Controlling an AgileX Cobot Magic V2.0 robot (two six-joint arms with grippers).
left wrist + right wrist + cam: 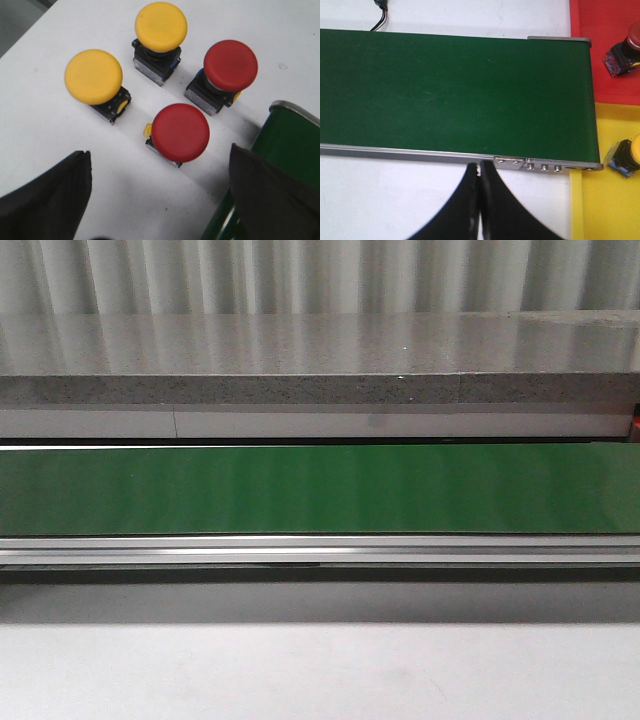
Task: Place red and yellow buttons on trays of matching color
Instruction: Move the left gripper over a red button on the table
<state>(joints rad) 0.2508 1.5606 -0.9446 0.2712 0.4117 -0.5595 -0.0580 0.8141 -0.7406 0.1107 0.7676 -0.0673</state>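
While the front view shows only the green conveyor belt (pixel 320 488) running across the width of the surface (pixel 320 670), the wrist views carry the detail. At the left end, four buttons stand upright on the white surface (pixel 40 130), just beside the belt's end: first yellow button (pixel 93 76), second yellow button (pixel 161 26), first red button (pixel 180 132) and second red button (pixel 230 65). None touches another. The left end effector (pixel 160 185) hangs over them, released, its fingers (pixel 47 200) spread wide with the first red button nearest the gap between them; it grasps nothing.

At the right end, the right end effector (pixel 479 200) is clenched, jaws pressed together and empty, over the white surface just beside the belt's near rail (pixel 510 162). Beyond the belt's end lie the red tray (pixel 605 65) holding a red button (pixel 624 50), and the yellow tray (pixel 600 200) holding a yellow button (pixel 626 156). Both are partly cut off by the frame edge.
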